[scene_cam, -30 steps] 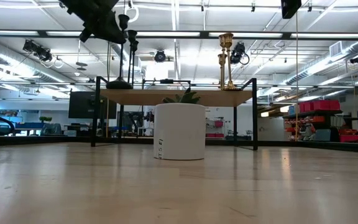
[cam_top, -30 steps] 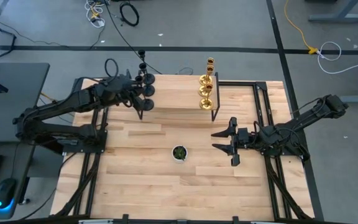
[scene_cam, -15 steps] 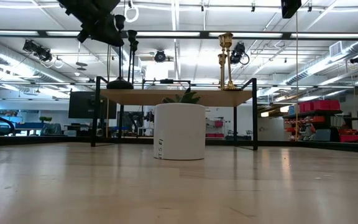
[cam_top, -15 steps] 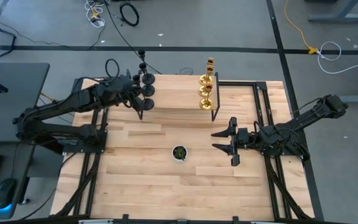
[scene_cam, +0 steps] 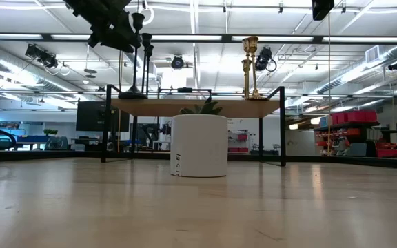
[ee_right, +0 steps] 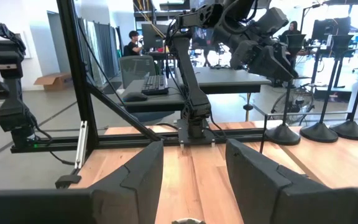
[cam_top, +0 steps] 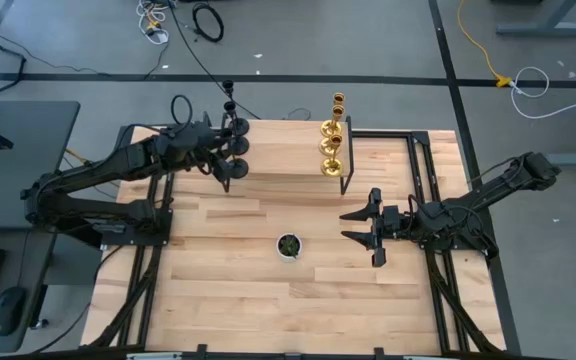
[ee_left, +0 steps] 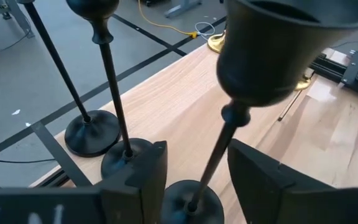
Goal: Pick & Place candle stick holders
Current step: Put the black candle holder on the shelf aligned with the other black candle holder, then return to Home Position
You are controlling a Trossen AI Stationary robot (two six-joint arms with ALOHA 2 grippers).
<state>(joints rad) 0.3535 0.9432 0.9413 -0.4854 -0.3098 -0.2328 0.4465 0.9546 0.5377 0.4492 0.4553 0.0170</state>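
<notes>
1. The left hand (cam_top: pixel 222 163) reaches over a raised shelf (cam_top: pixel 278 160) at the table's (cam_top: pixel 268 290) far side, fingers spread around the stem of a black holder (ee_left: pixel 253 68).
2. Two more black holders (cam_top: pixel 236 128) stand just beside it.
3. Three gold holders (cam_top: pixel 332 135) line the shelf's other end.
4. The right hand (cam_top: pixel 360 228) waits spread above the table, near a white pot (cam_top: pixel 288 245).

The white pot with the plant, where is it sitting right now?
In the high view the white pot stands on the lower table top near the centre, in front of the raised shelf, with the right gripper just to its right.
</notes>
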